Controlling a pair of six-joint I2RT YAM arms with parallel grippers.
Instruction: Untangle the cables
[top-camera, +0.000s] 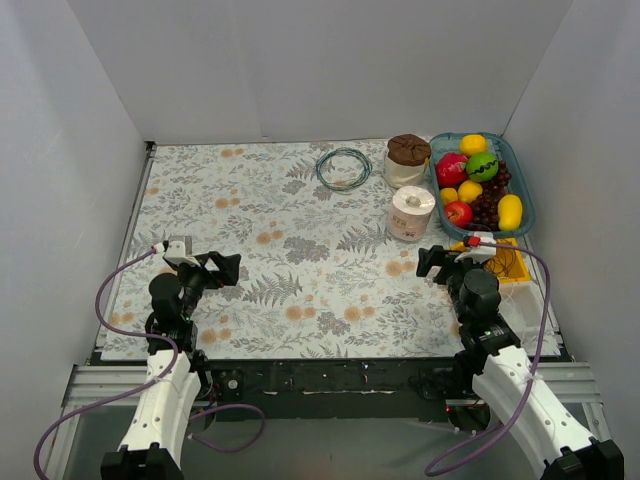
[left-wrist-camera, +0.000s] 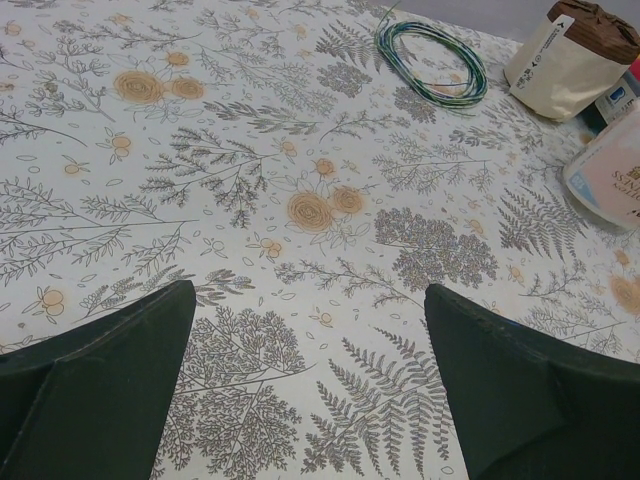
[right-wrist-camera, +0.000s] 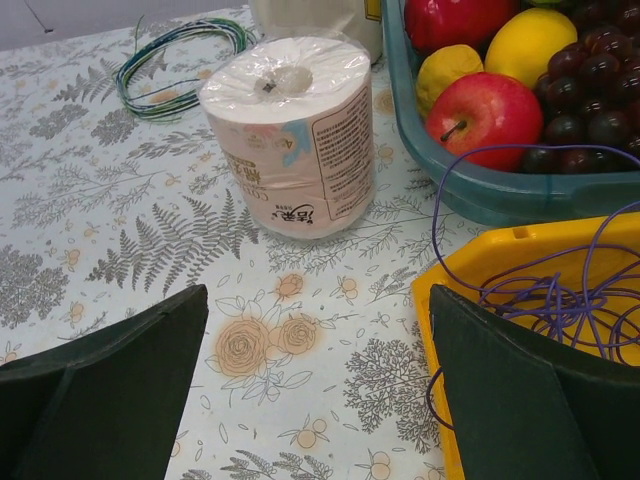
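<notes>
The cables (right-wrist-camera: 556, 298) are thin purple wires tangled in loose loops inside a yellow tray (right-wrist-camera: 500, 250), with one loop rising over the tray's rim. From above, the cables (top-camera: 504, 262) lie at the right edge of the table, just right of my right gripper (top-camera: 432, 265). In its wrist view the right gripper (right-wrist-camera: 318, 295) is open over bare cloth, its right finger (right-wrist-camera: 510, 400) overlapping the tray. My left gripper (top-camera: 218, 270) hovers open over the near left of the table, far from the cables. Only flowered cloth shows between the jaws of the left gripper (left-wrist-camera: 310, 295).
A neat teal wire coil (top-camera: 343, 167) lies at the back middle. A wrapped paper roll (top-camera: 411, 213) stands left of a teal basket (top-camera: 526, 222) of fruit. A brown-lidded jar (top-camera: 407, 160) stands behind the roll. White walls enclose the table.
</notes>
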